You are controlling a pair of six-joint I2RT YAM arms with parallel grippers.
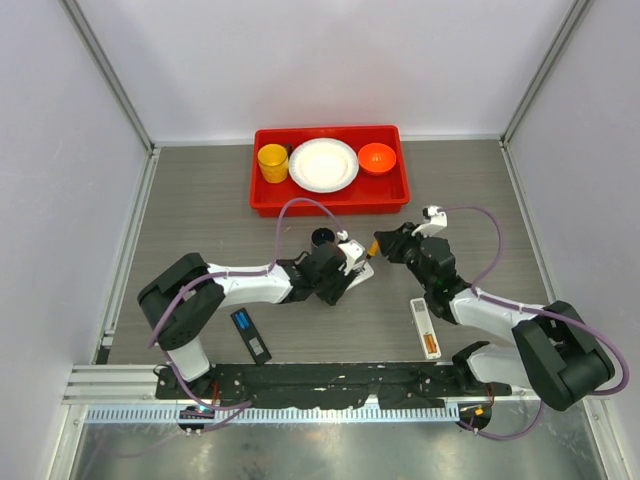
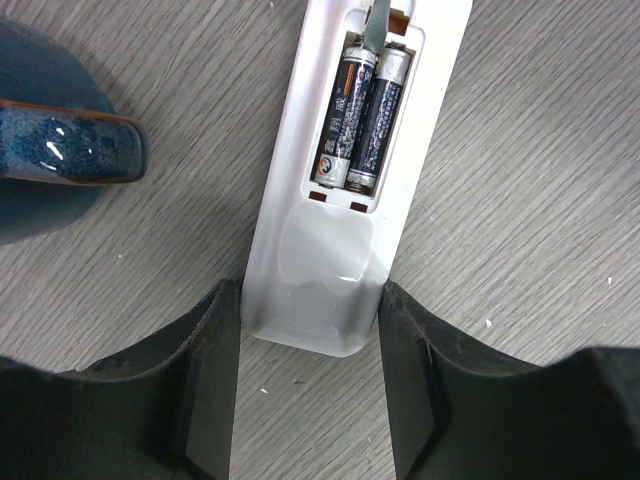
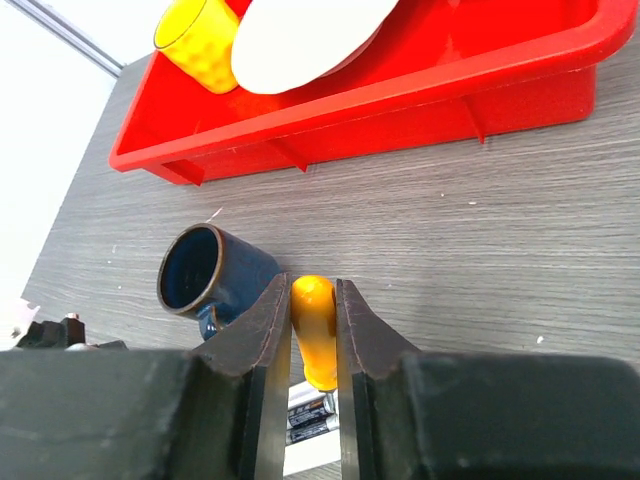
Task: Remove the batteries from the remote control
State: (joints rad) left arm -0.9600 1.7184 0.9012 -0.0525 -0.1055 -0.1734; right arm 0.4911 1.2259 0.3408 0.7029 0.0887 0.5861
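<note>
A white remote (image 2: 320,290) lies on the table with its back open. Two dark grey batteries (image 2: 362,120) sit side by side in its compartment. My left gripper (image 2: 310,297) is shut on the remote's near end, one finger on each side. My right gripper (image 3: 313,285) is shut on the orange handle of a screwdriver (image 3: 314,335). The metal blade (image 2: 375,25) touches the far end of the batteries. The batteries also show under the handle in the right wrist view (image 3: 310,412). In the top view both grippers meet at the table's middle, left (image 1: 345,265) and right (image 1: 385,246). Blue batteries show in the slim black object at the front left.
A dark blue mug (image 1: 322,238) stands just beyond the remote. A red tray (image 1: 330,200) at the back holds a yellow cup, a white plate and an orange bowl. A slim black object (image 1: 251,334) and a slim white object (image 1: 425,328) lie near the front edge.
</note>
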